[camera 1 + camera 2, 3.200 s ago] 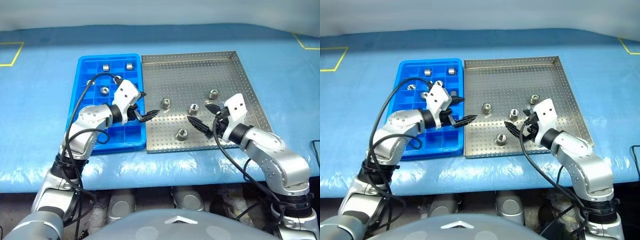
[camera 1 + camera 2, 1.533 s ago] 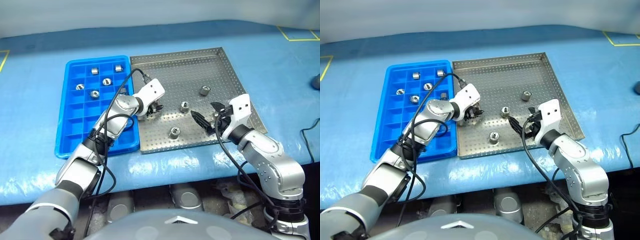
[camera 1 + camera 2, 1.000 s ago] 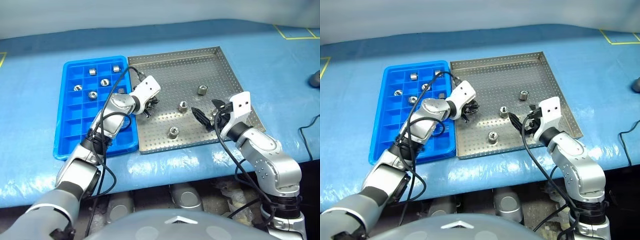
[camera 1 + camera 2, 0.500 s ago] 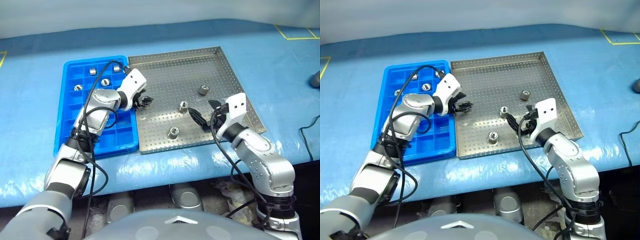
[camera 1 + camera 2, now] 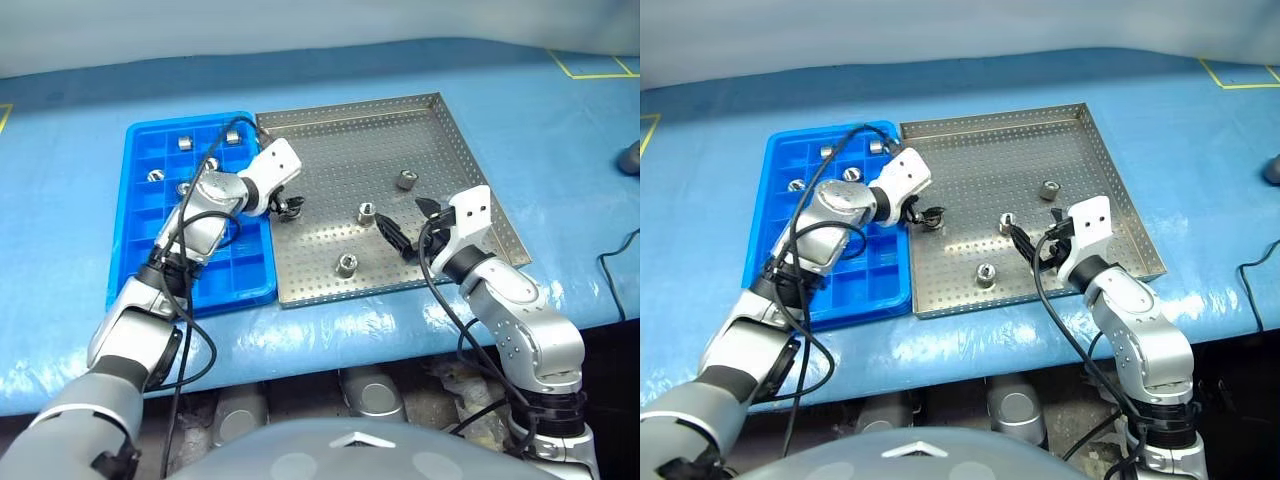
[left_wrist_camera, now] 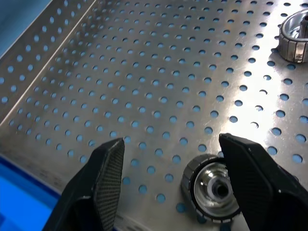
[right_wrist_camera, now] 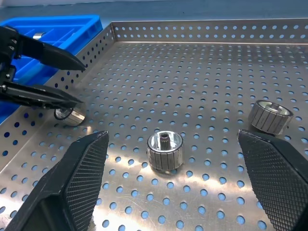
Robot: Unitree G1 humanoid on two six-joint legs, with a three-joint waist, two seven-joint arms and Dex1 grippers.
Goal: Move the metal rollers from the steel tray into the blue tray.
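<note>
Where the blue tablecloth [image 5: 60, 330] reaches the near edge of the table, the steel tray [image 5: 470, 165] and the blue tray [image 5: 140, 270] lie side by side on it, edges touching, blue tray on the left.

Nearest in the steel tray, one of the metal rollers [image 5: 346, 265] stands alone on the perforated floor, not far from the front rim. A little further back, the right gripper [image 5: 408, 226] hovers over the right part of the steel tray, its two black fingers spread wide apart and holding nothing. A second roller [image 5: 367, 212] stands upright just beyond its fingertips, and in the right wrist view this roller [image 7: 165, 149] sits between the two spread fingers without touching them.

To the left, at about the same depth, the left gripper [image 5: 291, 206] reaches across from over the blue tray and points down at the left part of the steel tray. Its fingers are parted. In the left wrist view a roller [image 6: 211, 187] lies on its side on the tray floor between them, close against one finger [image 6: 250, 178] and apart from the other; whether that finger touches it cannot be told.

Further back and to the right, another roller [image 5: 406, 180] stands free on the steel tray.

At the far end of the blue tray, several rollers sit in separate compartments, among them two in the back row [image 5: 185, 143] [image 5: 232, 137] and one further left [image 5: 155, 175].
</note>
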